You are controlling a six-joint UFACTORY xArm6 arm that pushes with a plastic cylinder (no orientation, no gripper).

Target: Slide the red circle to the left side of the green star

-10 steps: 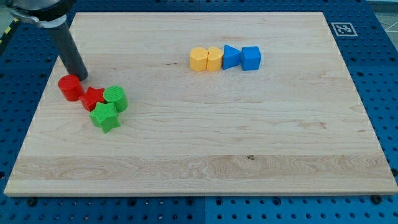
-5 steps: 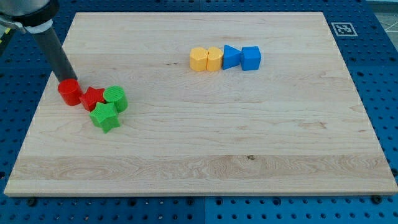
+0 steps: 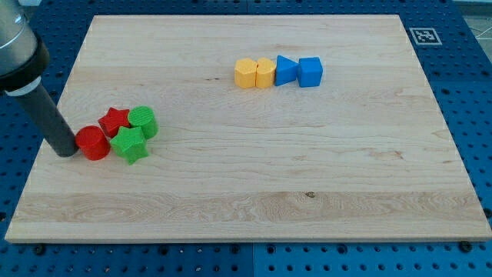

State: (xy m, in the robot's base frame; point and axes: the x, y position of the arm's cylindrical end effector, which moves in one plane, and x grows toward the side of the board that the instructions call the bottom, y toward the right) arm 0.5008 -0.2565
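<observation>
The red circle (image 3: 94, 143) lies on the wooden board at the view's left, touching the left side of the green star (image 3: 129, 145). A red star (image 3: 114, 121) sits just above them, and a green circle (image 3: 144, 121) is to the right of the red star, above the green star. My tip (image 3: 67, 151) stands right against the red circle's left edge, with the dark rod leaning up towards the view's top left.
A row of blocks lies at the view's top centre: a yellow hexagon (image 3: 245, 73), a yellow heart-like block (image 3: 265, 73), a blue triangle (image 3: 285, 70) and a blue cube (image 3: 310, 71). The board's left edge (image 3: 42, 146) is close to my tip.
My tip moved down the view's left, from above the red circle to its left. The red circle slid down and right, to the green star's left side.
</observation>
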